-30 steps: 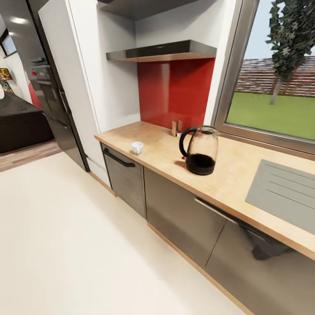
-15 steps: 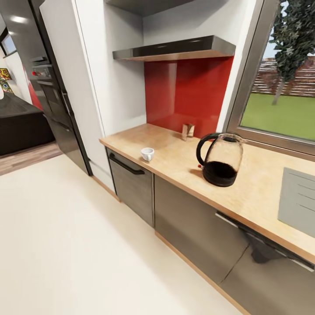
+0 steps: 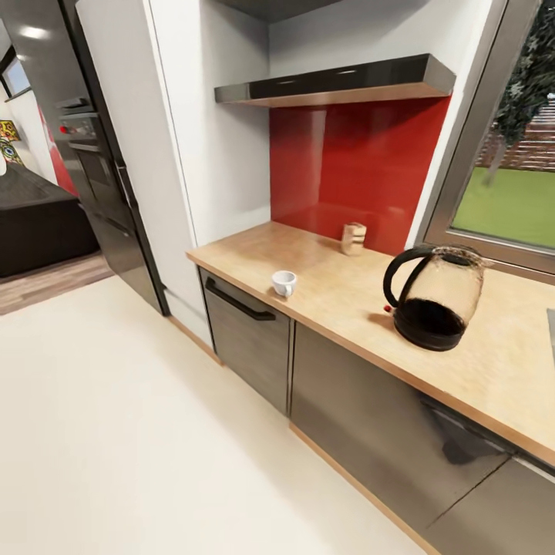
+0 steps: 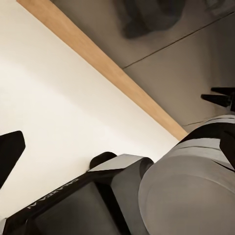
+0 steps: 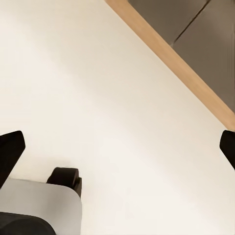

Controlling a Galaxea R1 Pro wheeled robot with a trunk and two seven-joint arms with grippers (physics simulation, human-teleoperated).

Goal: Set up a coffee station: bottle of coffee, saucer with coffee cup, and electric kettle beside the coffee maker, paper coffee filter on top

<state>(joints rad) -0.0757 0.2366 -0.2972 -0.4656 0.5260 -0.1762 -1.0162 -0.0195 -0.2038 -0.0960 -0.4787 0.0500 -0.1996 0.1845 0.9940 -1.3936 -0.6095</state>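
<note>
The kitchen countertop [image 3: 339,297] runs along the wall over dark grey cabinets. On it, near the front edge, stands the small white coffee cup [image 3: 284,283]. To its right sits the electric kettle [image 3: 432,299], rounded and clear with a black base and loop handle. A small tan container [image 3: 353,238] stands at the red backsplash; I cannot tell whether it is the bottle of coffee. The coffee maker, paper coffee filter and saucer are out of view. My left gripper [image 4: 117,149] and right gripper [image 5: 117,149] hang open over the pale floor, holding nothing.
A dark shelf [image 3: 331,81] hangs above the red backsplash [image 3: 347,166]. A tall white cabinet [image 3: 185,154] and black oven column [image 3: 100,177] stand at the left. A window [image 3: 509,185] is at the right. The cream floor [image 3: 116,432] spreads before the cabinets.
The head view has shifted, so counter, cup and kettle sit further right and the sink has left the picture. The things themselves have not moved.
</note>
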